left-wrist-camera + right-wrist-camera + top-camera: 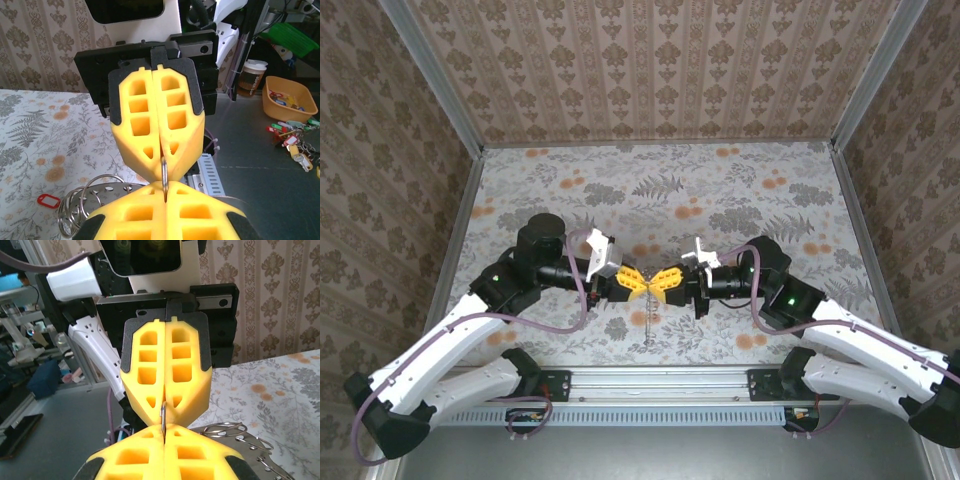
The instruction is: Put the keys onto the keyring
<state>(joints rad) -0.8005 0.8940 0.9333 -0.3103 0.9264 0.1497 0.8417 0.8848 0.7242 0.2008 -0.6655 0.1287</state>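
Grip: left gripper [638, 283] and right gripper [660, 282] meet tip to tip, both pinching keyring [164, 172] edge-on | keys [48, 201] on desk [30, 130], 2 o'clock of keyring in left wrist view | advice: clamp hoop firmly with one gripper, free other for keys

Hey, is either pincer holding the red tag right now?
No, the red tag hangs from the held keyring, low on the left of the left wrist view.
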